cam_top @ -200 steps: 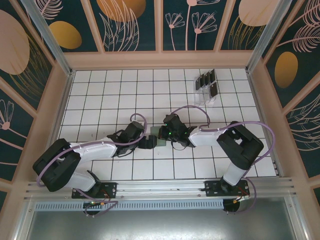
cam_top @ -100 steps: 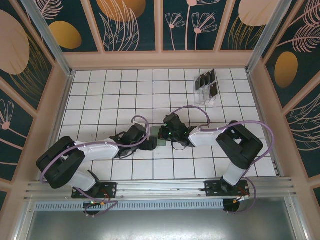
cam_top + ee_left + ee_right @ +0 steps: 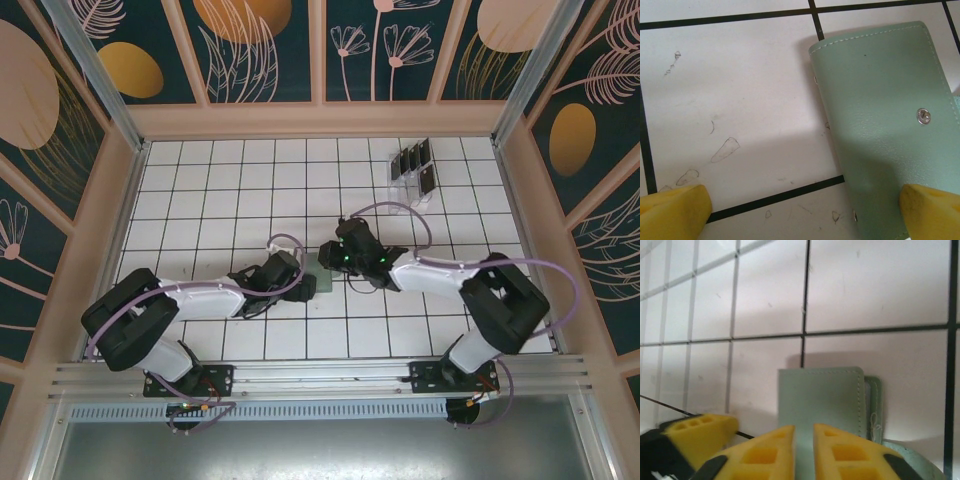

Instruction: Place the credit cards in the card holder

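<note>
Since a second ago the right gripper (image 3: 803, 432) is drawn back off the holder (image 3: 324, 285), and the left gripper (image 3: 802, 202) has stayed beside it; the right jaws are parted by a narrow slit at the holder's near edge; the left jaws are spread wide (one fingertip (image 3: 930, 207) overlaps the holder's corner); the holder is laid flat on the tiles between both grippers; the cards (image 3: 415, 168) are stood in the rack (image 3: 398, 196), well apart.
</note>
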